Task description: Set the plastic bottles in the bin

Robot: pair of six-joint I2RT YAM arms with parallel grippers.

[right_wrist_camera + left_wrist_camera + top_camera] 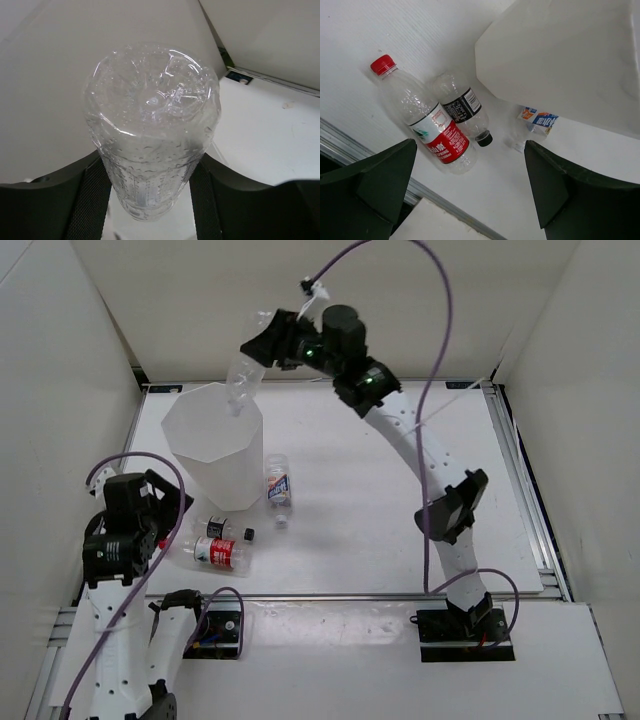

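The tall white translucent bin (213,443) stands at the table's back left; it also shows in the left wrist view (560,60). My right gripper (268,345) is shut on the plain clear bottle (241,382) (152,130), holding it above the bin's far rim, neck tilted down toward the opening. The red-label bottle (217,552) (427,122), the black-capped bottle (222,529) (464,107) and the blue-white label bottle (279,487) (536,121) lie on the table beside the bin. My left gripper (470,192) is open and empty, above the table near the red-label bottle.
White walls enclose the table at the left, back and right. A metal rail (380,167) runs along the table's near edge, and another rail (520,480) along its right side. My right arm's purple cable (440,360) arcs over the table.
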